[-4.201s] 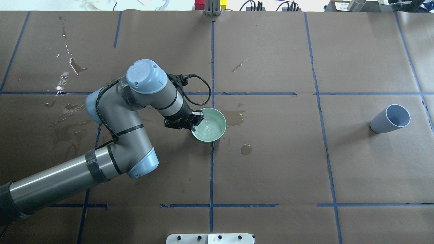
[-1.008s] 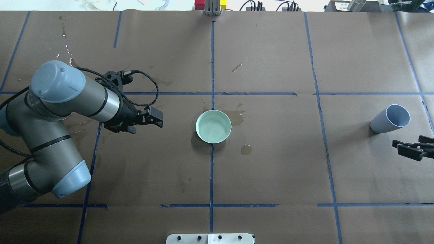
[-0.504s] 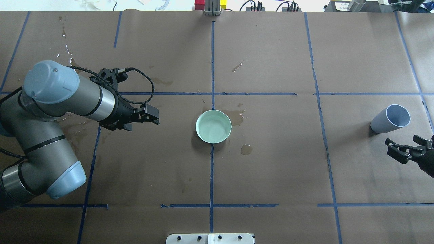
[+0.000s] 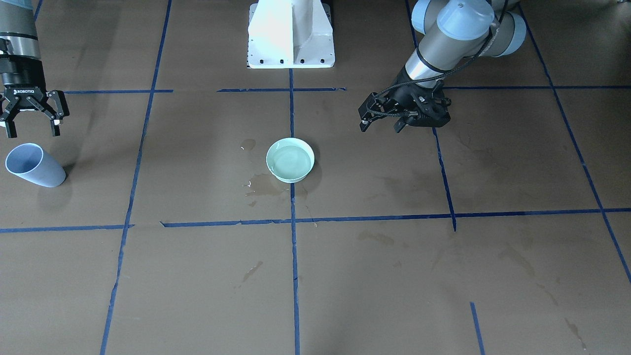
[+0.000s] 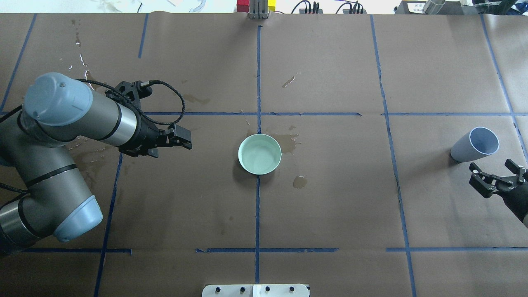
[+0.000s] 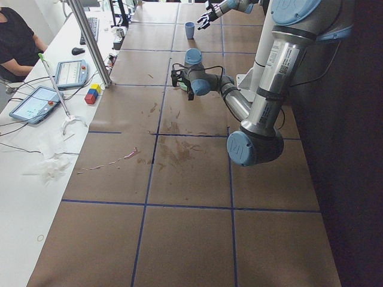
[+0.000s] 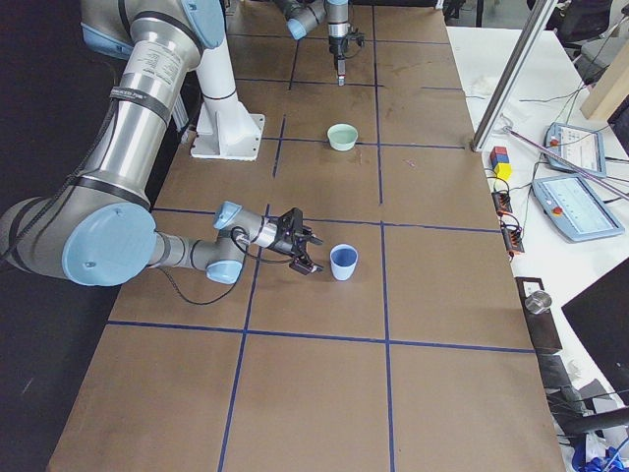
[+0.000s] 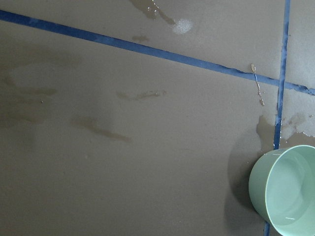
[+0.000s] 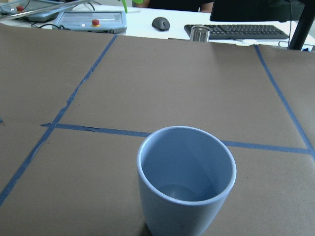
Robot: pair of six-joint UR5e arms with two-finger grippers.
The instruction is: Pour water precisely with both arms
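Note:
A pale green bowl [image 5: 260,154] stands upright at the table's middle with clear water [image 4: 291,161] in it; it also shows in the left wrist view [image 8: 288,189]. A light blue cup [image 5: 474,144] stands upright at the far right. My left gripper [image 5: 186,140] is open and empty, a bowl's width or more left of the bowl. My right gripper [image 5: 490,165] is open and empty, just on the robot's side of the cup [image 9: 186,182], which fills the right wrist view. The cup looks empty.
Wet spill patches [image 5: 285,142] lie beside the bowl, below it [image 5: 300,181] and on the left part of the brown paper [image 5: 88,80]. Blue tape lines grid the table. The white robot base [image 4: 291,34] stands at the near edge. Operator desks with tablets [image 7: 565,202] run along the far side.
My left gripper has let go of the bowl and drawn back to the left. My right gripper has come in from the right edge towards the cup, its fingers now spread.

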